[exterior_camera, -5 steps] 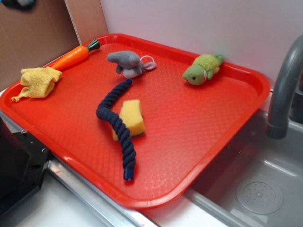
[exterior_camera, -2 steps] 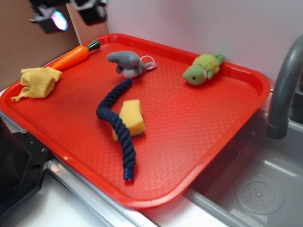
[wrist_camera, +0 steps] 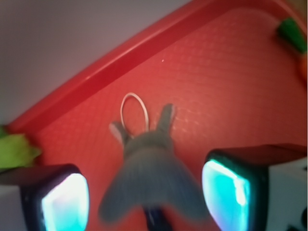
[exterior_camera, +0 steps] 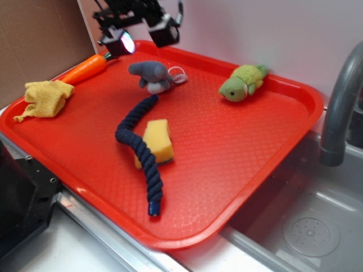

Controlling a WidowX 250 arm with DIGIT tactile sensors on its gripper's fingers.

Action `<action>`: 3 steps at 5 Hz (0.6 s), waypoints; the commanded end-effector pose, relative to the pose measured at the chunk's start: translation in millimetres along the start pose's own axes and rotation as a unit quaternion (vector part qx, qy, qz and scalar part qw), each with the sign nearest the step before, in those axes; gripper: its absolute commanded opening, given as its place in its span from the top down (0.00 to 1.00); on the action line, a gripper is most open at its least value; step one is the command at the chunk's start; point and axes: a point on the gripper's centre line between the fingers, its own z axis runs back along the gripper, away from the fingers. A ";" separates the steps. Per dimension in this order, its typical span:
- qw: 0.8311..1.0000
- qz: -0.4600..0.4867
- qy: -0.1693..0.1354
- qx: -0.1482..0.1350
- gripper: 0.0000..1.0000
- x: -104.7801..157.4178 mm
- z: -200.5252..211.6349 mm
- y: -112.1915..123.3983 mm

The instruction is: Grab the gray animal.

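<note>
Both pads of the unclenched end effector (wrist_camera: 144,192) flank the blurred gray animal (wrist_camera: 149,178); its lower edge is in view.

plush: 2 | carrot (exterior_camera: 85,68): 1 | sponge (exterior_camera: 157,141): 1 | rope (exterior_camera: 139,149): 1 | cloth (exterior_camera: 45,96): 1 | tray (exterior_camera: 283,147): 1

No readable text, labels or numbers.

I see the gray animal (exterior_camera: 151,75) on the tray (exterior_camera: 238,170), rope (exterior_camera: 139,150) before it, sponge (exterior_camera: 158,140) beside the rope, my pincer (exterior_camera: 142,37) above.
</note>
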 end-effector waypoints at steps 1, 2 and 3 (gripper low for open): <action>0.997 -0.042 0.042 0.050 1.00 -0.1 -49.2 7.5; 0.996 -0.045 0.043 0.057 1.00 -15.3 -32.4 15.5; 0.987 -0.147 0.031 0.056 1.00 -41.2 23.8 26.1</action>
